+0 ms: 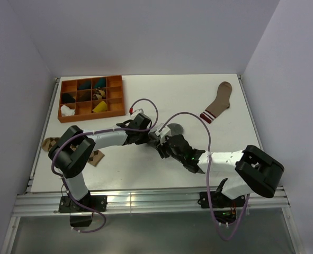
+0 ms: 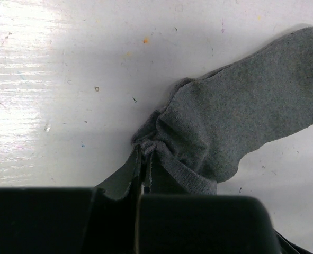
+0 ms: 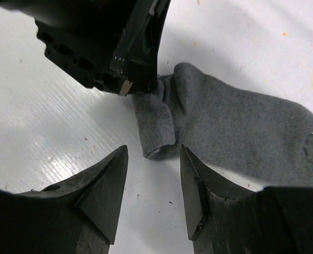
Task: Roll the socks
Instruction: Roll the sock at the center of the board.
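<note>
Grey fabric sock (image 2: 241,111) lies flat on the white table (image 1: 145,174), and we have the left gripper (image 2: 144,154) right at its cuff end, jaws pressed together on a small pucker of the grey knit. From that pinch the sock stretches away to this gripper's right, toe end farthest off. On the right wrist view we see the right gripper (image 3: 153,151) with its two dark fingers parted and holding nothing. A short folded flap of the cuff sits just ahead of the gap, and the rest of the sock runs off past its right finger. We cannot tell whether those fingers touch the table. From above, both grippers meet close together over the middle of the table. Well off to the left gripper's far left sits an orange compartment tray (image 1: 92,117) with small items in its cells. A brown sock with a maroon-and-white striped cuff (image 1: 218,101) lies well beyond the right gripper, and a tan diamond-patterned sock (image 1: 48,143) peeks out beside the left arm
</note>
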